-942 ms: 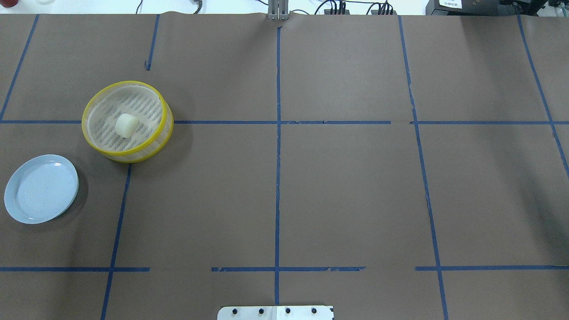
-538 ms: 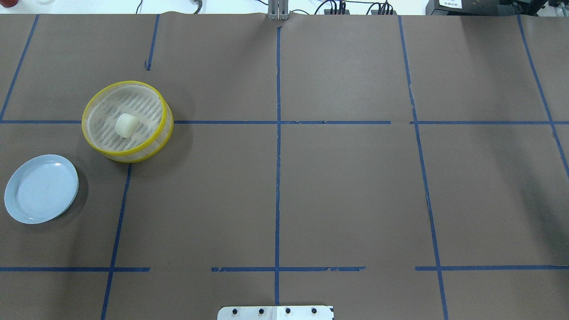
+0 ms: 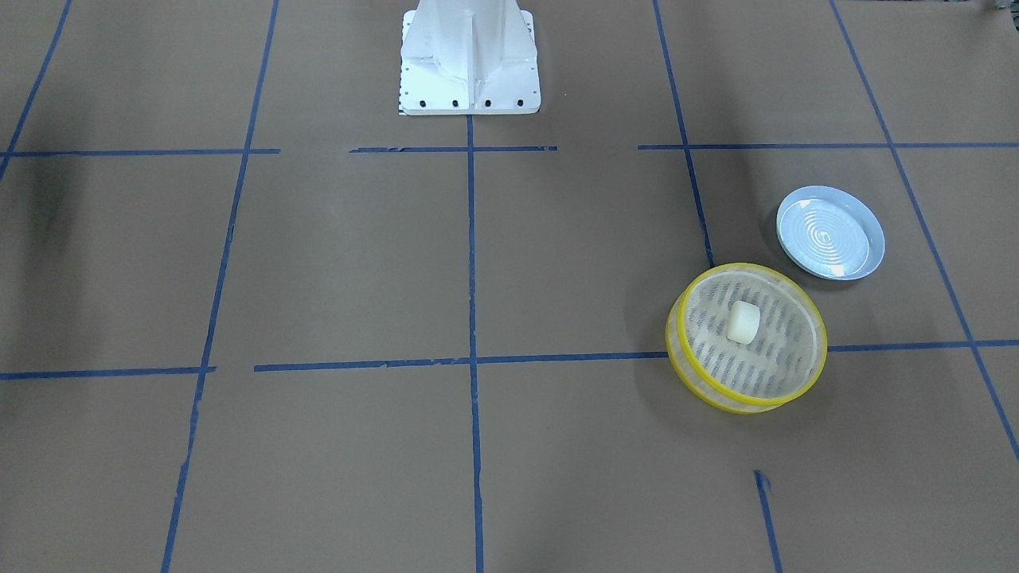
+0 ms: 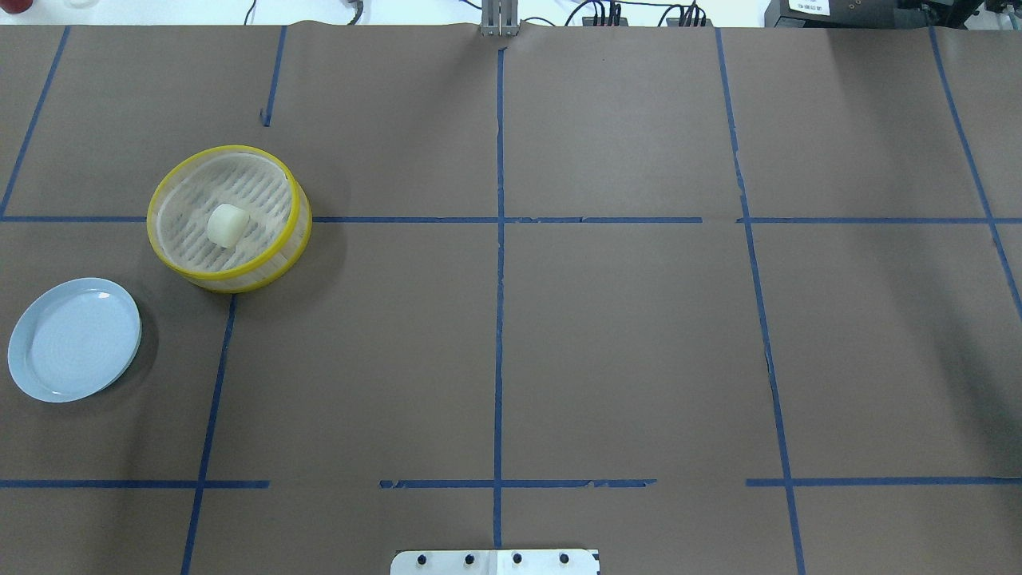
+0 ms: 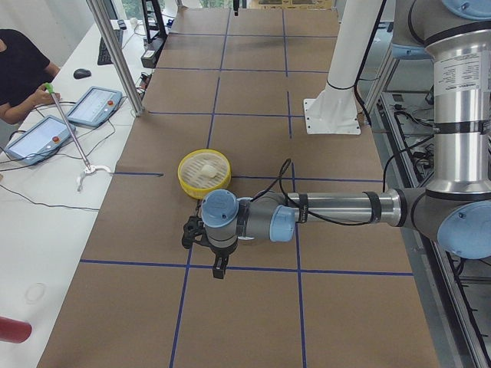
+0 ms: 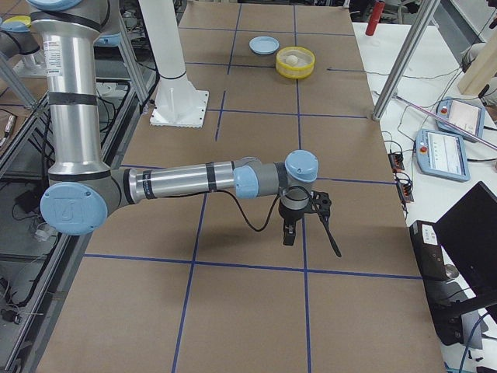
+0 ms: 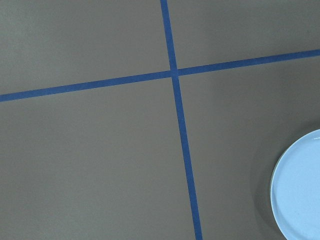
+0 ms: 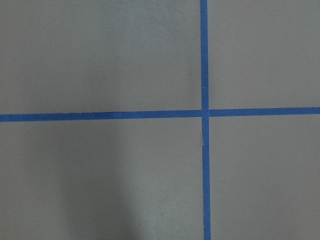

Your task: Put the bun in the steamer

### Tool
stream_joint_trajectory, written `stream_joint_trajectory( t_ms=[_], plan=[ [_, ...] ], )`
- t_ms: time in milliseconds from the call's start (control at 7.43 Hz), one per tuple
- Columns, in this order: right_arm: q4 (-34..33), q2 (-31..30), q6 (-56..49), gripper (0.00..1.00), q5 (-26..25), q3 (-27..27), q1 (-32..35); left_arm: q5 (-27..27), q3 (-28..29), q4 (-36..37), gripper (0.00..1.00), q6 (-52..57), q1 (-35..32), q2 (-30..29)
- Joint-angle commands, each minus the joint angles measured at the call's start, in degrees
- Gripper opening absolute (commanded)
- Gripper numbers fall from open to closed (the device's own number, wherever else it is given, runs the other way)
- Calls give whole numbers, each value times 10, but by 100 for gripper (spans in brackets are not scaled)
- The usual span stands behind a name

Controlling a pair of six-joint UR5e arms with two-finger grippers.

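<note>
Nothing stirs on the counter over this last second: the overhead view matches the ones just before it, with the bun sitting inside the steamer, near the middle of the slotted floor and touching no wall. That reads as a finished job, the placing done and the bun settled. The left gripper hangs above the counter, pointing down, with the steamer out beyond it and apart from it. Its wrist camera catches only crossed blue tape and one edge of the light blue plate, which lies bare, off to one side below it. Whether this gripper is spread or closed, I cannot tell from the side view alone, and nothing shows in its grasp. The right gripper hangs far down the counter, well apart from steamer and bun. Its opening is just as unreadable, and its camera sees only tape. Judging by this, both arms are parked clear.
</note>
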Motion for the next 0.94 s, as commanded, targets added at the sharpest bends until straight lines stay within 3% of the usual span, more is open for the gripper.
stream_joint_trajectory(
  t_ms=[0, 808],
  plan=[
    [0, 0, 0, 100, 0, 0, 0, 0, -1, 0, 100, 0, -1, -1],
    [0, 0, 0, 100, 0, 0, 0, 6, -5, -1, 100, 0, -31, -9]
  ],
)
